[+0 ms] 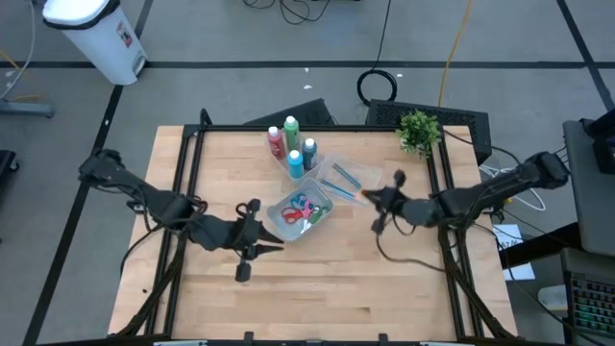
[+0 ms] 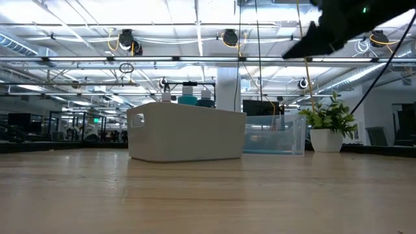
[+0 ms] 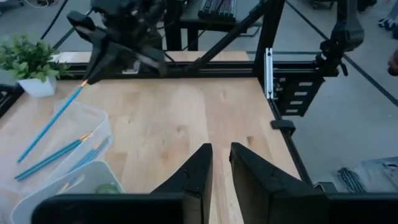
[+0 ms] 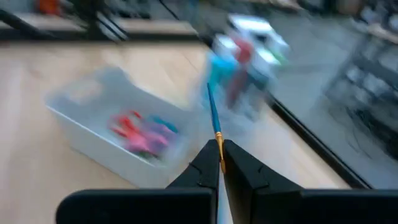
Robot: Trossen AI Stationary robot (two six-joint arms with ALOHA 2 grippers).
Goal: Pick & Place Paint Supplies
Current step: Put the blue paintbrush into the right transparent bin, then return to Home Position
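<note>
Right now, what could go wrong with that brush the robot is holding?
1. The right end effector pinches the brush only by its orange tip end, so it might swing or slip out.
2. The long blue handle sticks out toward the bottles and could knock them over.
3. The brush tub is narrow, so a tilted brush may catch its rim.

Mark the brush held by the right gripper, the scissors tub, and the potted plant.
brush (image 4: pixel 212 112), right wrist view, blue shaft.
scissors tub (image 1: pixel 323 215), high view, clear rim corner.
potted plant (image 1: pixel 419 128), high view, leaves.
</note>
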